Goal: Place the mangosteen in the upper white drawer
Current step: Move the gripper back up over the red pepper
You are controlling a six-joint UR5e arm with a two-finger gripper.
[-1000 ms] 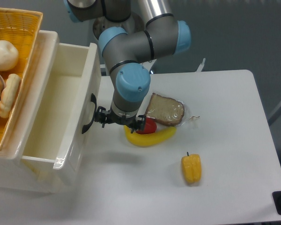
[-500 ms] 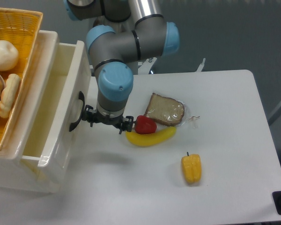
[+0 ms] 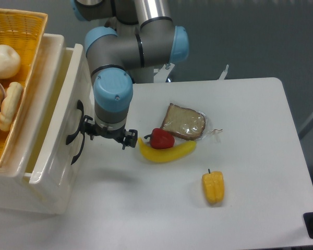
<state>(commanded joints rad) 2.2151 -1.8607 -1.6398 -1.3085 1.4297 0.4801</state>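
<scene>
No mangosteen to be seen anywhere on the white table. Possibly already down inside the deep glossy cream-white upper drawer with the black curved handle, whose inside shows only as a narrow sliver from this angle; hard to say. Not to be confused with the small red pepper-like fruit resting on the yellow banana, just beside the wrapped slice of brown bread, nor with the yellow bell pepper lying well apart nearer the front edge.

Two-finger black gripper hanging under the blue-capped wrist, right up against the drawer front and next to the handle. Fingers spread wide open; nothing visibly held.

Likely handling of the drawer: stiff, light, slippery plastic, sliding easily on its runners, so best pushed flat on the front panel or hooked at the handle, and gently, given the yellow wicker basket of food sitting on the cabinet top. For a mangosteen itself, probably a firm round rind, prone to rolling; best pinched across the widest part.
</scene>
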